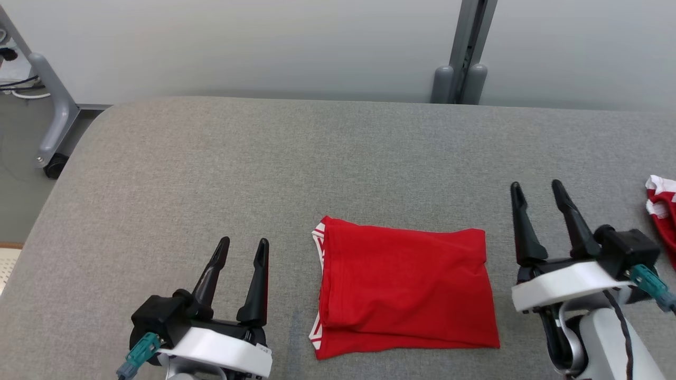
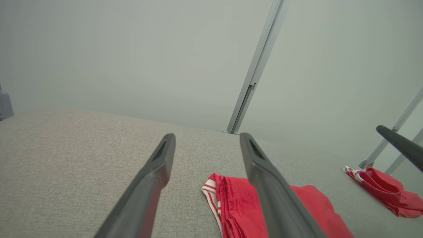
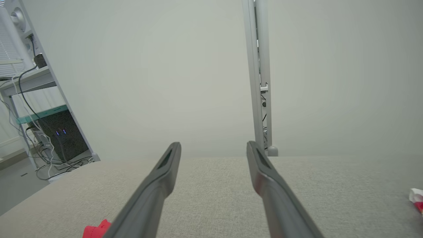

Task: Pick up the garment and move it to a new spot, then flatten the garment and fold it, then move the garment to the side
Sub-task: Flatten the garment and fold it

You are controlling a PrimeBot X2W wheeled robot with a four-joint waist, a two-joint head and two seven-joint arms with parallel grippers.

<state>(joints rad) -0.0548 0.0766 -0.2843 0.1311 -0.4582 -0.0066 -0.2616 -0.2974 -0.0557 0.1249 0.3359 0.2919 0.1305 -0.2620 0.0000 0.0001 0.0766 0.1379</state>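
The red garment lies folded into a rectangle on the grey desk, near its front edge and between the two grippers. The left gripper and right gripper both stand spread and empty, beside the cloth without touching it. It looks thin, light and limp (the layers could slide apart), so pinching two corners through every layer seems safest. A crumpled red piece, possibly another garment, sits far right.
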